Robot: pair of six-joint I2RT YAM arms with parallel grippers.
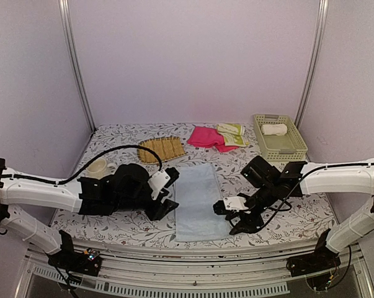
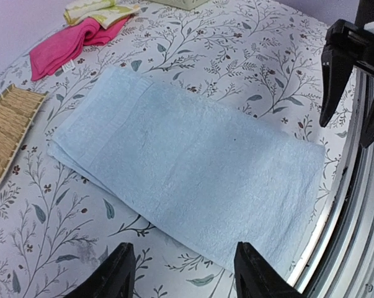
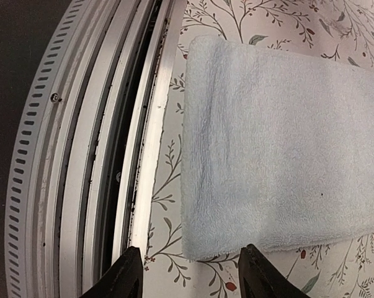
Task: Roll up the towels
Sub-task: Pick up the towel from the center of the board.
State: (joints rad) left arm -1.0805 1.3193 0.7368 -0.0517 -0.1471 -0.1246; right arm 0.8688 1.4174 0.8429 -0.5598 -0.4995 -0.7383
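Observation:
A light blue towel (image 1: 199, 202) lies flat and unrolled at the middle of the table, its long side running from front to back. My left gripper (image 1: 164, 205) hovers at its left edge, open, with the towel (image 2: 187, 167) just beyond the left gripper (image 2: 183, 254) and nothing between the fingers. My right gripper (image 1: 234, 218) hangs by the near right corner, open and empty; that corner of the towel (image 3: 280, 149) lies just past the right gripper (image 3: 191, 257). A pink towel (image 1: 206, 138) and a pale yellow-green towel (image 1: 232, 133) lie crumpled at the back. A cream-white towel (image 1: 275, 130) sits rolled in the basket.
The pale green lattice basket (image 1: 296, 144) stands at the back right. A tan woven mat (image 1: 162, 149) lies at the back left of the blue towel, and a small cream mug (image 1: 98, 167) sits behind the left arm. The table's metal front rail (image 3: 112, 155) runs close to the towel's near end.

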